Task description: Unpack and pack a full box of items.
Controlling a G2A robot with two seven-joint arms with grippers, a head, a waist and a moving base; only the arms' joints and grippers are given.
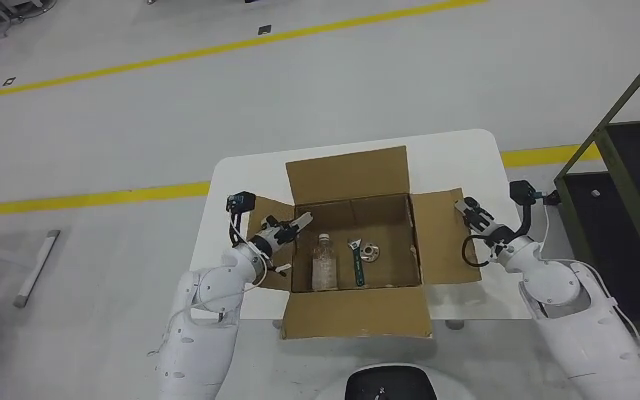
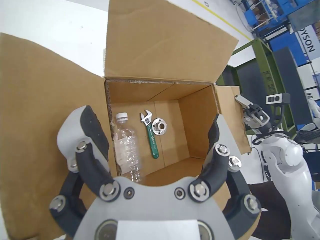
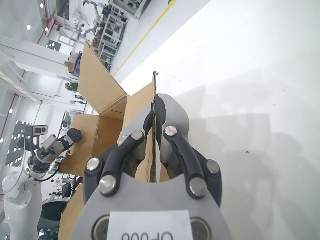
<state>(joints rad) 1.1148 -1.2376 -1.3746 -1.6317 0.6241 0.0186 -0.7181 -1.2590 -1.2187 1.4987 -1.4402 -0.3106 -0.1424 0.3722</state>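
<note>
An open cardboard box (image 1: 390,213) stands mid-table with its flaps spread. Inside lie a clear plastic bottle (image 1: 324,262) (image 2: 126,143), a green-handled wrench (image 1: 356,262) (image 2: 151,136) and a round metal flange (image 1: 371,249) (image 2: 159,126). My left gripper (image 1: 283,236) (image 2: 152,126) hovers open over the box's left wall, nothing between its fingers. My right gripper (image 1: 467,211) (image 3: 155,112) is shut on the edge of the box's right flap (image 1: 441,235) (image 3: 153,93).
The white table (image 1: 460,160) has bare room behind the box and at its right. A dark green metal frame (image 1: 600,160) stands beyond the table's right edge. The box's near flap (image 1: 355,312) hangs over the table's front.
</note>
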